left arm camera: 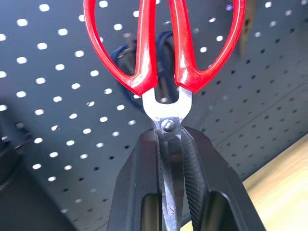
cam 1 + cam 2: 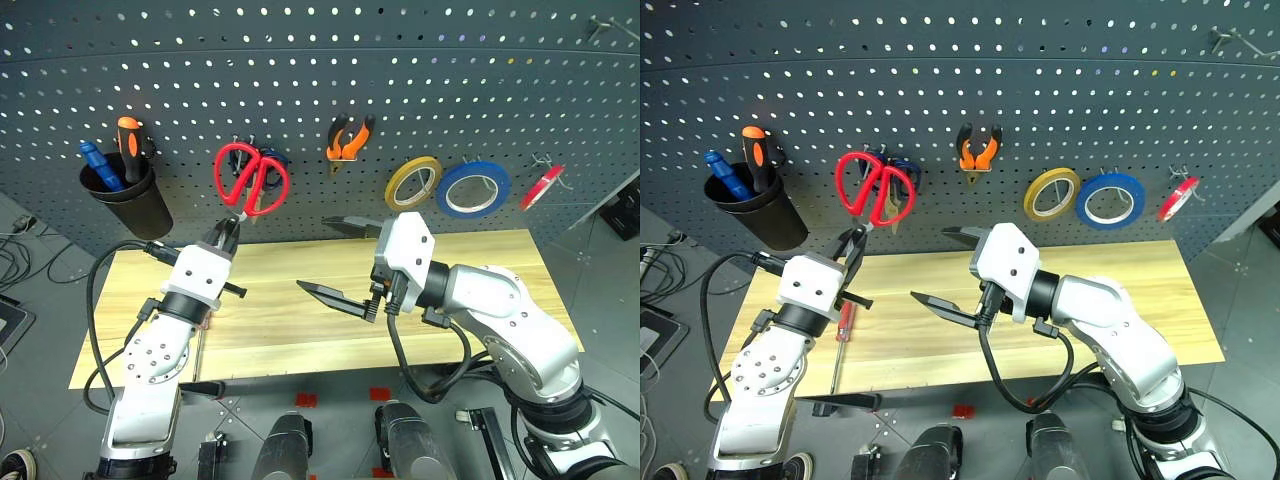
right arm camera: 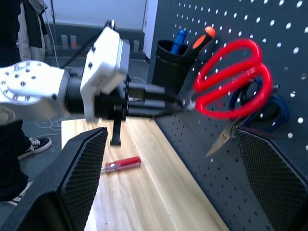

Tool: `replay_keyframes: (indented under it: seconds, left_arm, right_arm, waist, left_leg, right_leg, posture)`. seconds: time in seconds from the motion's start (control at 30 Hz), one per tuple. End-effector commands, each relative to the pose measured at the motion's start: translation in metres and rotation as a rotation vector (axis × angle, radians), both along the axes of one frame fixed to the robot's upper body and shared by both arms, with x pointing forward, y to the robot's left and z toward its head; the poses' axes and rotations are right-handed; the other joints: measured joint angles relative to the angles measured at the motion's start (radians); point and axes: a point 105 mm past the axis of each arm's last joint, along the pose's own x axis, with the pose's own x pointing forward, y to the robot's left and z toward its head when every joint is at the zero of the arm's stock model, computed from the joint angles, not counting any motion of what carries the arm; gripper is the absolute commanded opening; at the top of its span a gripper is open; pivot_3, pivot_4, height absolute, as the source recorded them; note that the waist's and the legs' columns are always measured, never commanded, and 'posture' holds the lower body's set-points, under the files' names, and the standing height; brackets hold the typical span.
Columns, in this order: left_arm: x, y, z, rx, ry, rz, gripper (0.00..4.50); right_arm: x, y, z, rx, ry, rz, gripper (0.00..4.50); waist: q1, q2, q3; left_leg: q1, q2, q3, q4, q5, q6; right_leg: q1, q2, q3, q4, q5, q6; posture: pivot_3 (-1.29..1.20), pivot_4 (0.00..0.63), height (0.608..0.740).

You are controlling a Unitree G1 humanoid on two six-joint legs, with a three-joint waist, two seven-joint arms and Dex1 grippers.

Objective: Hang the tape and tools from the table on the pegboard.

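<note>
My left end effector (image 2: 228,232) clamps steel blades of the red-handled scissors (image 2: 251,178), loops up against the pegboard (image 2: 300,100). My right end effector (image 2: 340,262) gapes empty.

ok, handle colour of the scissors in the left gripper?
Red scissors; clearest in the left wrist view.

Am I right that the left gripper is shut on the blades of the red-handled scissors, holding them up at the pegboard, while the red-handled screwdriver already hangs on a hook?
Not quite. The left gripper is shut on the red-handled scissors at the pegboard, but the red-handled screwdriver still lies on the table, as the right wrist view shows.
</note>
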Motion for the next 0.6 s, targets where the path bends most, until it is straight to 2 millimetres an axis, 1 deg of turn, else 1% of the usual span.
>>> replay_keyframes:
  seconds: [0.03,0.3,0.6]
  left_arm:
    - [0.0,0.003,0.007,-0.011,-0.032,0.027,0.29]
    - [0.005,0.004,0.003,-0.061,-0.006,0.042,0.29]
    - [0.015,0.004,-0.013,-0.126,0.071,0.065,0.29]
  right_arm:
    - [-0.006,0.002,0.012,0.038,-0.031,0.025,4.5]
    - [-0.005,0.004,0.014,0.039,-0.044,0.026,4.5]
    - [-0.003,0.005,0.015,0.044,-0.049,0.017,4.5]
  waist:
    - [0.0,0.0,0.0]
    - [-0.002,0.0,0.0]
    - [-0.002,0.0,0.0]
  left_leg:
    - [0.0,0.0,0.0,0.0,0.0,0.0]
    - [0.0,0.0,0.0,0.0,0.0,0.0]
    - [0.0,0.0,0.0,0.0,0.0,0.0]
  right_leg:
    - [0.0,0.0,0.0,0.0,0.0,0.0]
    - [0.0,0.0,0.0,0.0,0.0,0.0]
    - [0.0,0.0,0.0,0.0,0.0,0.0]
  posture:
    - [-0.08,0.256,0.74]
    - [-0.08,0.258,0.74]
    - [-0.08,0.258,0.74]
